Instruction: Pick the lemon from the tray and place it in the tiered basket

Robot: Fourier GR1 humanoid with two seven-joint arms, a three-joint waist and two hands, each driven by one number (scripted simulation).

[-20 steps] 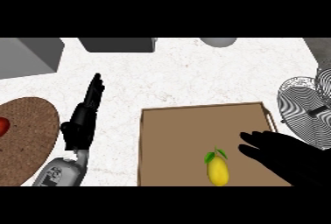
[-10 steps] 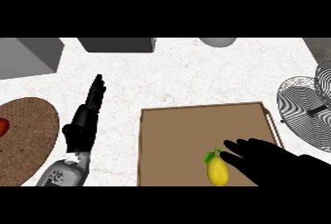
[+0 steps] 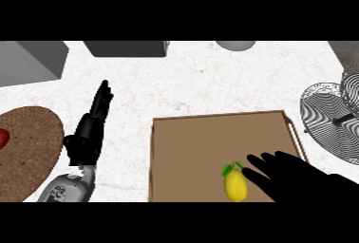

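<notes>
**Lemon not yet grasped**

Lemon (image 3: 235, 185) is seen on tray (image 3: 210, 137), lower middle of frame. Right hand (image 3: 294, 175) is spread open just beside it, nothing held. Left hand (image 3: 89, 130) is rested open at left. Grasp and transfer to tiered basket (image 3: 333, 118), right edge, are left. White marbled counter (image 3: 196, 80) is shown.

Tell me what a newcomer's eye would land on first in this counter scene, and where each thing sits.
The yellow lemon stands out first, lying at the near edge of the brown tray, with the black right hand open just beside it on its right. Next comes the striped wire tiered basket at the right edge. The left hand rests on the white counter, fingers pointing away, beside a round woven mat.
</notes>
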